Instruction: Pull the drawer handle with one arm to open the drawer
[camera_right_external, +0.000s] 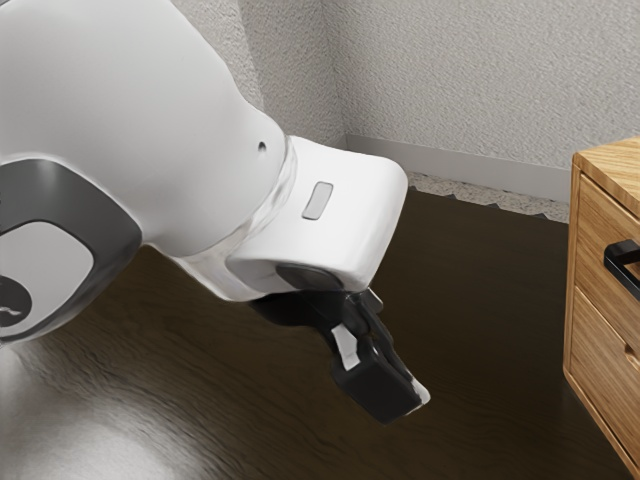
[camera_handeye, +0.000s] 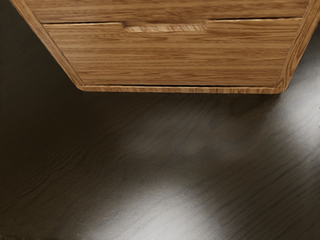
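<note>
**Item 1. Arm** (camera_right_external: 150, 150). White casing with a grey band, coming in from the exterior view's left. Its bulk is cut off by the frame. A small grey oblong plate (camera_right_external: 322, 200) on the wrist housing carries no legible text. A dark curled mark (camera_right_external: 10, 290) on the round joint cap is clipped at the frame edge and cannot be read.

**Item 2. Gripper** (camera_right_external: 395, 395). Black, slung under the white wrist and angled down toward the exterior view's right. It is over the dark wood-grain surface (camera_right_external: 480, 300) and well apart from the cabinet. It is seen side-on as one dark block, so whether it is spread or pressed together cannot be told.

**Item 3. Cabinet** (camera_right_external: 590, 170). Light oak-look wood at the exterior view's right edge, with most of it cut off.

- The upper drawer (camera_right_external: 600, 225) appears level with the lower drawer front (camera_right_external: 598, 365).
- In the wrist view, the lower front (camera_handeye: 175, 55) has a shallow wooden grip recess (camera_handeye: 165, 27) at its upper edge.
- The cabinet's base rail (camera_handeye: 180, 89) meets the dark surface (camera_handeye: 160, 175).

**Item 4. Drawer handle** (camera_right_external: 621, 268). Black bar on the upper drawer, partly cut off by the frame edge and untouched.

**Item 5. Wall** (camera_right_external: 470, 70). Pale and textured, with a grey skirting board (camera_right_external: 480, 163).
</note>
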